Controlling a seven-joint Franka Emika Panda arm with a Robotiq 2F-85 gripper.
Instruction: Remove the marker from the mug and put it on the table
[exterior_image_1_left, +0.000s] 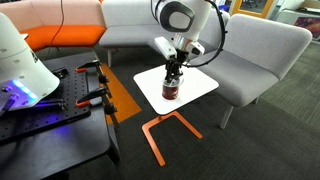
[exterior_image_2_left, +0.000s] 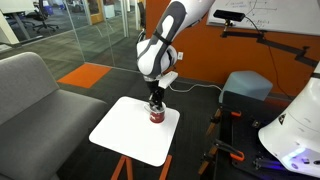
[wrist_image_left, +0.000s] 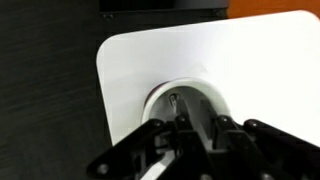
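Evidently little is done: the claw (exterior_image_1_left: 174, 70) hangs directly over the mug (exterior_image_1_left: 171, 90) on the white bench (exterior_image_1_left: 203, 82), whether spread or pinching I cannot tell, and the marker (wrist_image_left: 174, 100) stands just beneath it inside the mug, so lifting it out and laying it down remain.

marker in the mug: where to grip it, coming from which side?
The marker by its top end, from straight above: it stands inside the mug, whose wall blocks any side approach. The gripper hangs over the opening; jaw state unclear.
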